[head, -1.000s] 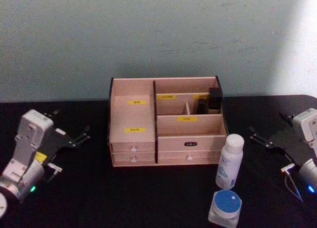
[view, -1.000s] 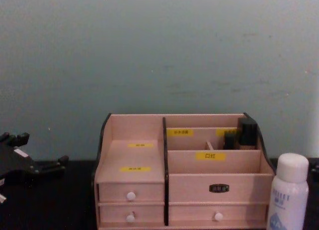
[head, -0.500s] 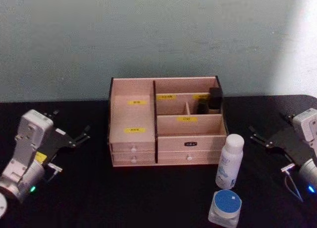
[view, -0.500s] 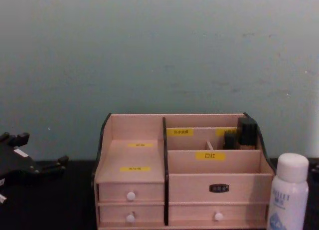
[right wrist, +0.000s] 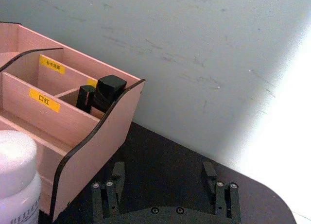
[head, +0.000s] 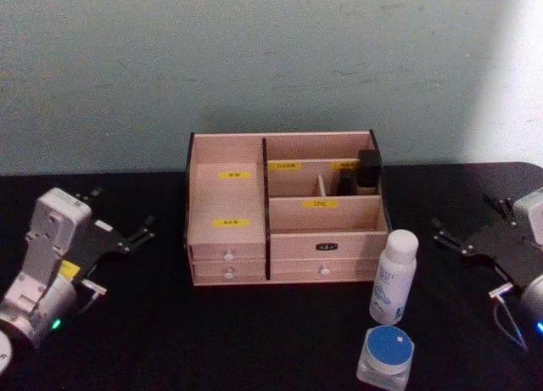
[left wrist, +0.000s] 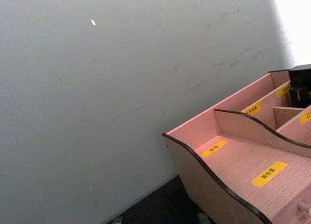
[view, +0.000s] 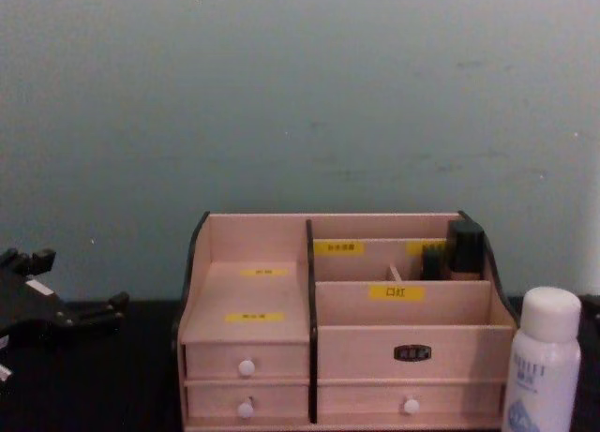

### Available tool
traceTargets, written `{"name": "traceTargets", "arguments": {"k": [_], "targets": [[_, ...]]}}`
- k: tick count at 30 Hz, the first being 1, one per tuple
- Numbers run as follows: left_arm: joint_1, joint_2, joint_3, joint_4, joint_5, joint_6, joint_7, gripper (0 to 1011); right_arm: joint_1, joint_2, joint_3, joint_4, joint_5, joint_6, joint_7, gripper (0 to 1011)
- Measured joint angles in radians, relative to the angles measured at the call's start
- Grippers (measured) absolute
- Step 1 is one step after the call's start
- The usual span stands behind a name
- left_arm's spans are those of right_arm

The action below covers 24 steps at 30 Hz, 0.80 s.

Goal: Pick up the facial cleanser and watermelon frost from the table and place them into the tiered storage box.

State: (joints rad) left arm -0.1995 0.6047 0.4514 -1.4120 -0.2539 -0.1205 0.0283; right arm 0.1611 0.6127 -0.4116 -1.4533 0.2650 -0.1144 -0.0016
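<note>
Facial cleanser (head: pixel 394 276): stands upright on the black worktop (head: pixel 254 340), cap up. It is just near and right of the box's right front corner and untouched.
Watermelon frost (head: pixel 386 355): sits nearer than the cleanser, just beside its base, with the blue lid facing up.
Tiered storage box (head: pixel 339 247): stands mid-worktop against the far wall, open compartments upward. The small dark bottles (head: pixel 366 170) are in the far right compartment.
Right gripper (head: pixel 462 215): is to the right of the cleanser and a little farther back. Its fingers (right wrist: pixel 112 195) are spread apart with nothing between them.
Cleanser relative to fingers: lies to their left and slightly nearer, with bare worktop between, and is not yet inside the gap.
Left gripper (head: pixel 123 211): is parked left of the box, fingers apart and empty.
Step in hand: probably the right arm's reach for the cleanser, so the task is barely begun.
Doing it well: bring the spread fingers in from the right at mid-body height and straddle the bottle squarely. Close below the cap so the tall bottle does not tip.
Watch for: the box's side wall just left of the bottle, and the jar close by its base.
</note>
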Motion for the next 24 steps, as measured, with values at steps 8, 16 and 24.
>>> {"name": "traceTargets", "arguments": {"k": [8, 16, 24], "targets": [[0.000, 0.000, 0.000, 0.000, 0.000, 0.000, 0.000, 1001, -0.080, 0.047, 0.047, -0.084, 0.039, 0.030, 0.042, 1000], [0.000, 0.000, 0.000, 0.000, 0.000, 0.000, 0.000, 1001, -0.185, 0.107, 0.111, -0.186, 0.121, 0.075, 0.113, 1000], [0.000, 0.000, 0.000, 0.000, 0.000, 0.000, 0.000, 1001, -0.269, 0.153, 0.159, -0.268, 0.194, 0.102, 0.194, 1000]]}}
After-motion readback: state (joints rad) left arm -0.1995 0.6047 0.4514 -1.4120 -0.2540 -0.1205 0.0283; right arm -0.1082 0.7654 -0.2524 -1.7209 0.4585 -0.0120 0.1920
